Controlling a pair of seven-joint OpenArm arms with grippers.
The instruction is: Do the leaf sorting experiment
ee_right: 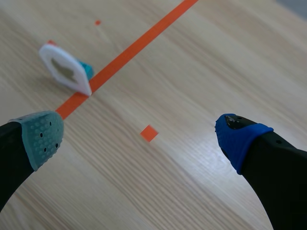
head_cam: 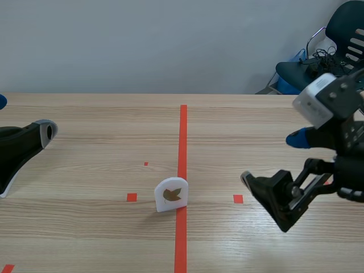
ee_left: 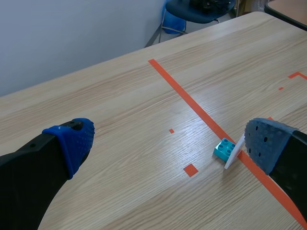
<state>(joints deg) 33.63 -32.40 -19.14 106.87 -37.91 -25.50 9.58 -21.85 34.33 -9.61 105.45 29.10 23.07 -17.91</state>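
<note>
My left gripper (head_cam: 24, 116) and right gripper (head_cam: 271, 158) gape empty; approach stage, I reckon. Next: pinch the 1 leaf card (head_cam: 170, 195) squarely.

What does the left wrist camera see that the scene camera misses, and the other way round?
The left wrist view, but not the scene view, shows a small teal toy brick at the back of the white card, seen edge-on there. The scene view, but not the left wrist view, shows the card's face with its brown leaf picture, and the right end effector, open. Both show the wooden table and the long orange-red tape line.
</note>
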